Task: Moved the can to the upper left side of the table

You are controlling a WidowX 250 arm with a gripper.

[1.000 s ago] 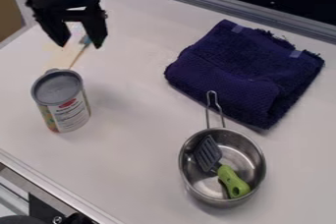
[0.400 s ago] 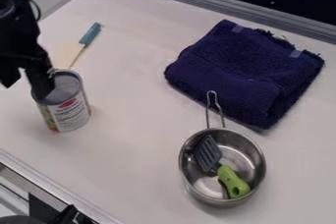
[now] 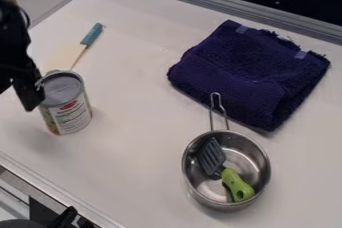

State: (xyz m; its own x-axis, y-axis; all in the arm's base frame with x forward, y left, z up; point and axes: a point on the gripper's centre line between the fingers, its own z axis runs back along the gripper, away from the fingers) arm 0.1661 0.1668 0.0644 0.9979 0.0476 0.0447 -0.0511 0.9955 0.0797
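Though upright, can [image 3: 67, 108] beside end effector [image 3: 15, 97].

White table [image 3: 137, 167], can [image 3: 69, 112], teal-handled utensil [image 3: 91, 35], navy towel [image 3: 247, 74], metal pot [image 3: 244, 159]

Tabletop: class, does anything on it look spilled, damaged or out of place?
Nothing looks spilled or damaged, and the can stands upright. Slightly odd: the spatula lies wholly inside the pot, green handle included, instead of sticking out.

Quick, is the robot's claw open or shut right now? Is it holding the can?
The claw is open and not holding the can; one finger is right at the can's left side.
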